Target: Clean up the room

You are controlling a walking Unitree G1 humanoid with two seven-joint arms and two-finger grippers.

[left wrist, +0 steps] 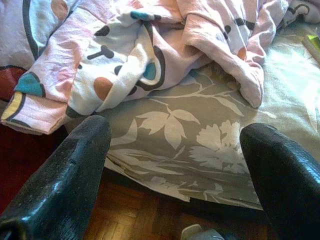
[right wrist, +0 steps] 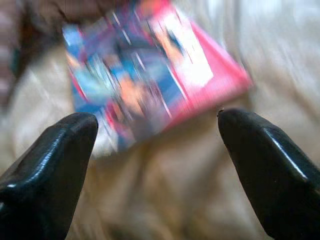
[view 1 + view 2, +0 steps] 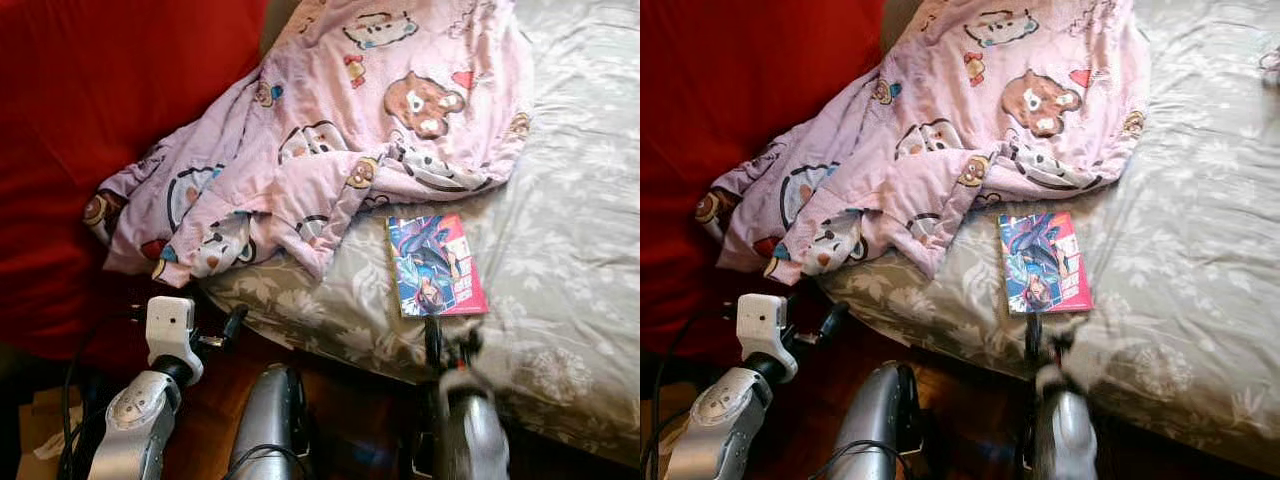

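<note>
Right wrist view: right tool, fingers spread, hovers just short of the comic book, touching nothing. Book lies flat on the bed, just beside the rumpled pink blanket. Left tool, fingers spread, sits low at the bed's edge near the blanket's hanging corner, above wood floor.

Blurred comic book in the right wrist view; blanket cut off above.
</note>
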